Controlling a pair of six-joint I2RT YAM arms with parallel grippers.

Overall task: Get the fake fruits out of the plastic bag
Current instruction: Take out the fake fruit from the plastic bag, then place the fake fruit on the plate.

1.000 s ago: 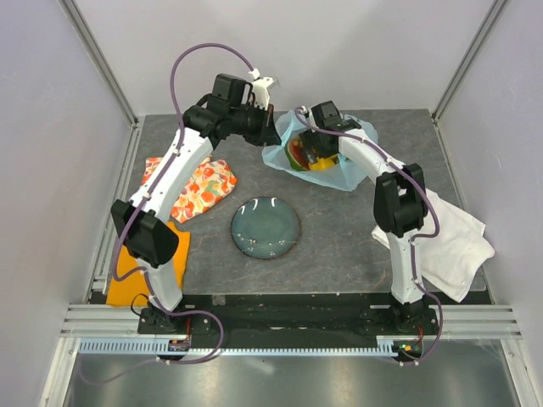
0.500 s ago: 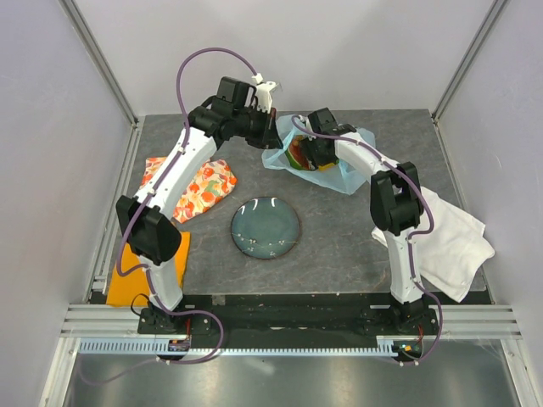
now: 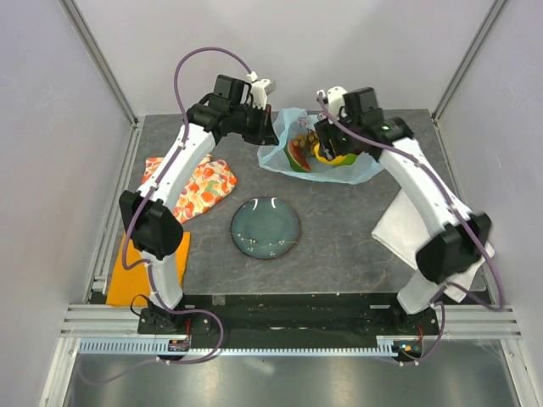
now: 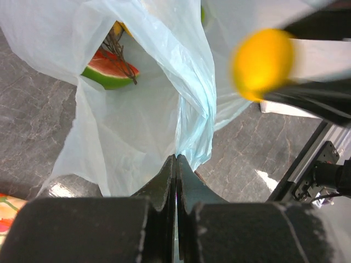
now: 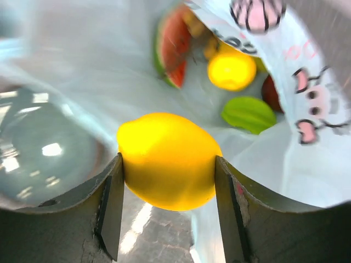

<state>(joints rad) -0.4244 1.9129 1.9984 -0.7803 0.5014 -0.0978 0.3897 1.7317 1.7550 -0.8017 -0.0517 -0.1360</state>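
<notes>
- Risk: the lemon [image 5: 167, 160] is smooth and round; if you swing fast, it could squirt from the right gripper [image 3: 327, 149] into the plastic bag [image 3: 355, 170]
- Risk: if the left gripper [image 4: 175, 164] loses its pinch, the mouth collapses
- Right gripper: part-open, clamped across the lemon, above the bag at far centre
- Left gripper: closed tight on the bag's rim; watermelon slice [image 5: 173, 50] inside

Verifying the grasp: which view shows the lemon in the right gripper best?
Right wrist: the lemon sits close, pinched in the right gripper. Left wrist shows only a blurred yellow blob; top external, a small yellow patch at the plastic bag.
</notes>
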